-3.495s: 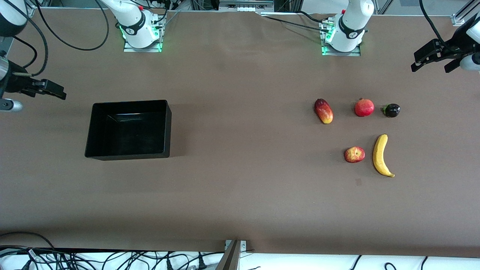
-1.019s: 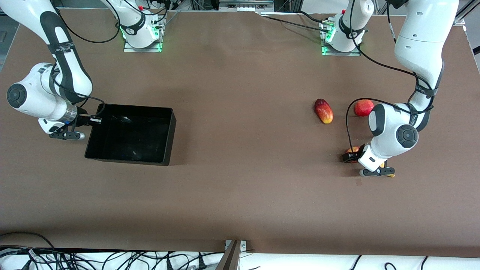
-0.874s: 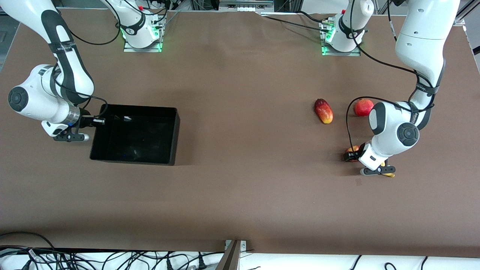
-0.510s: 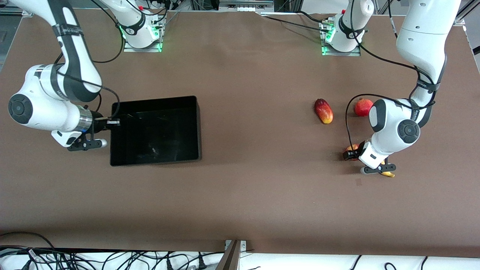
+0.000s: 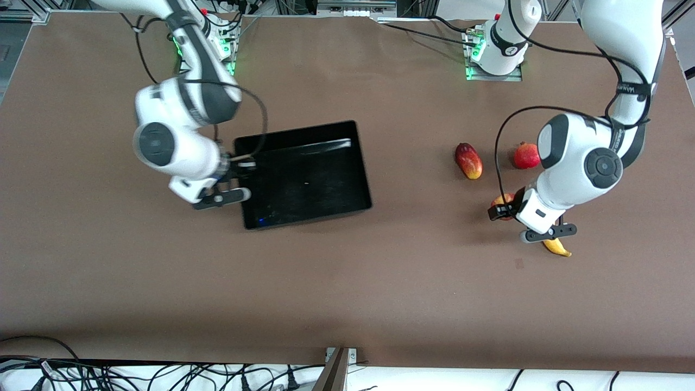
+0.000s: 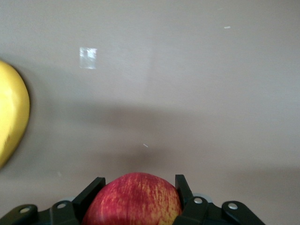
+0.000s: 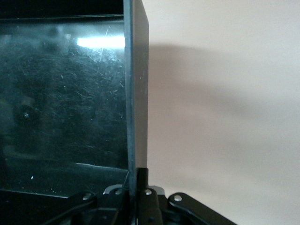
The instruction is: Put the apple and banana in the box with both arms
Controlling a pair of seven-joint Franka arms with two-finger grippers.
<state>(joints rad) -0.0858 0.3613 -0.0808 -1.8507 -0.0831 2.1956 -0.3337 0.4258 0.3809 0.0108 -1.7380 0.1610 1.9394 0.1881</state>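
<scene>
Two hands busy, left hand (image 6: 138,199) gripping red, yellow-flecked apple (image 6: 133,199), right hand (image 7: 136,187) pinching glossy black box (image 7: 137,93) wall

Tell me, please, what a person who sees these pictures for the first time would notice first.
Most striking is the black box near the table's middle, gripped by its wall in the right gripper. Next, the left gripper is shut on the apple, beside the banana at the left arm's end of the table.
</scene>
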